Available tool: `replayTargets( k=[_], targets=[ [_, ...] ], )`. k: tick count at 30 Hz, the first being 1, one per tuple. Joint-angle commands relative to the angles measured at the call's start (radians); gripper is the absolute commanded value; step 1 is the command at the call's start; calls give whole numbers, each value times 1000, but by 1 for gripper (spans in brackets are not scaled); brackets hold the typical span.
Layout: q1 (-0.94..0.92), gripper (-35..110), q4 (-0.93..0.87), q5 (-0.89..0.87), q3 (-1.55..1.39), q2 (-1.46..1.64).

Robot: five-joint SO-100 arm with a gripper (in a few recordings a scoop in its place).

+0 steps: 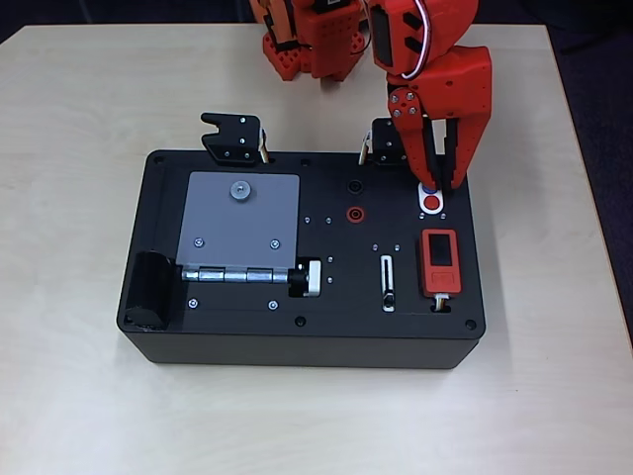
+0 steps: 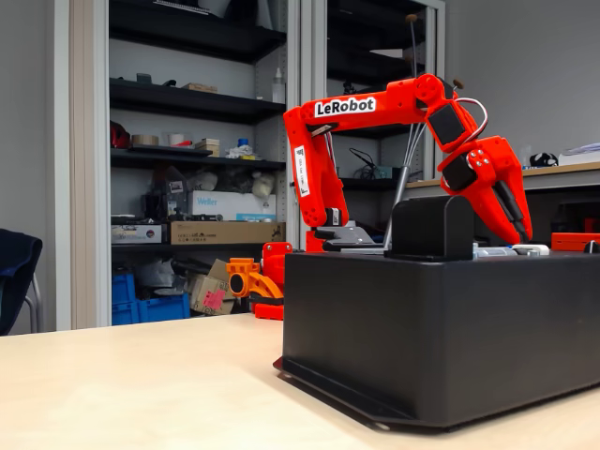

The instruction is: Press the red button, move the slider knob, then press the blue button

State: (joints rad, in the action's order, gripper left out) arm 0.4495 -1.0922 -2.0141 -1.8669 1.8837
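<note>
On top of the black box [image 1: 247, 332], a white oval surround holds the red button [image 1: 432, 205] and, just behind it, the blue button [image 1: 427, 188], which is partly covered. My orange gripper [image 1: 444, 182] points down with its tips at the right edge of the blue button, the fingers drawn together and nothing between them. In the fixed view the gripper [image 2: 521, 232] reaches down to the box top at the far right. The slider knob [image 1: 388, 298] sits near the front end of its narrow white-outlined slot [image 1: 387, 272], left of the buttons.
A red device with a black screen [image 1: 439, 259] lies just in front of the buttons. A red ring socket [image 1: 354, 212] and a black one [image 1: 353, 186] are to their left. A grey hinged plate [image 1: 240, 223] and a white-and-black handle [image 1: 308, 278] take the box's left half.
</note>
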Motion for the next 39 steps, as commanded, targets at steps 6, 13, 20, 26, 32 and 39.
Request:
replayTargets(
  k=[6,13,20,26,32,39],
  targets=[
    [23,0,14,-23,-35,43],
    [23,0,32,-23,-55,49],
    [25,0,54,-31,-71,52],
    [23,0,54,-31,-80,60],
    [12,0,41,-21,-83,77],
    [-2,19,-32,12,29,26]
  ],
)
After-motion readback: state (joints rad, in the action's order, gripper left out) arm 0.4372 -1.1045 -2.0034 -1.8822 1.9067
